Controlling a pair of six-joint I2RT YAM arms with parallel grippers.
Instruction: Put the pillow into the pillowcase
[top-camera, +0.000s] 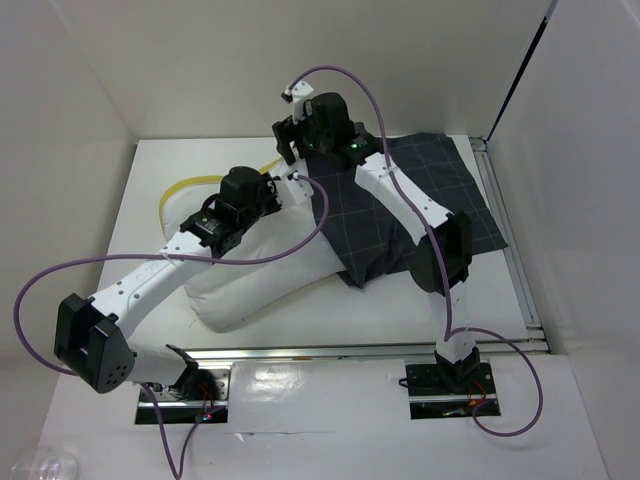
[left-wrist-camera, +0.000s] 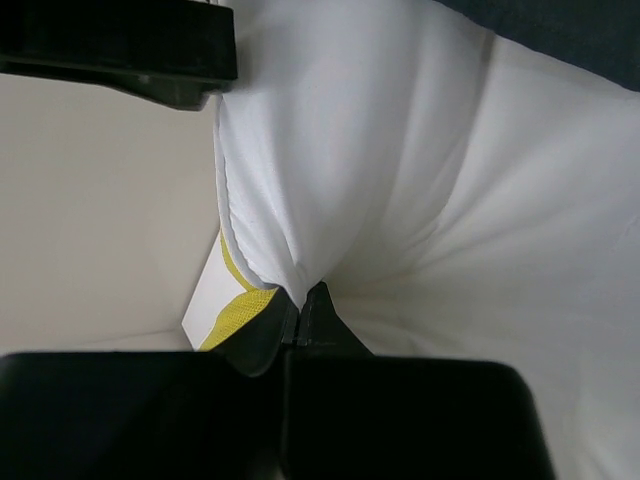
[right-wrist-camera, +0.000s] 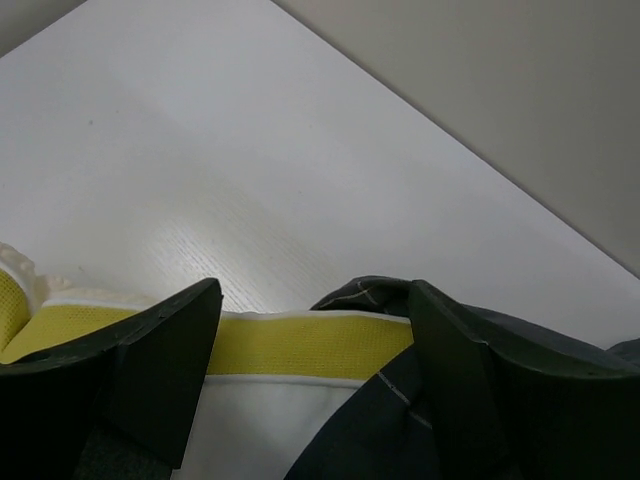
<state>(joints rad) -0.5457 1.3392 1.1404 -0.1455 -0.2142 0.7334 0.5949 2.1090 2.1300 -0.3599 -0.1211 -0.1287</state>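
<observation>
Item: left arm, base at the near left, reaching far and rightward low over the table (top-camera: 150, 170), with a purple cable (top-camera: 60, 275) looped beside it. Item: right arm, base at the near right, rising to a raised elbow and then stretching far and leftward across the cloth. Item: pillow (top-camera: 260, 285), white, lying left of centre, its near end bare and its far right part covered by the pillowcase (top-camera: 440, 180). The pillowcase is dark with a thin light grid and is spread over the far right of the table. Item: left gripper (left-wrist-camera: 300, 316), at the pillow's far right part, fingers closed together on a gathered fold of the white cover, which puckers towards the pinch. A yellow band (left-wrist-camera: 245, 305) shows just beside it. Item: right gripper (right-wrist-camera: 315, 300), at the pillow's far edge, fingers (right-wrist-camera: 160, 360) spread wide and clamping nothing. They straddle the yellow band and the pillowcase hem (right-wrist-camera: 380, 390), with the right-hand finger against the dark cloth. Item: bare white tabletop beyond, then plain walls.
</observation>
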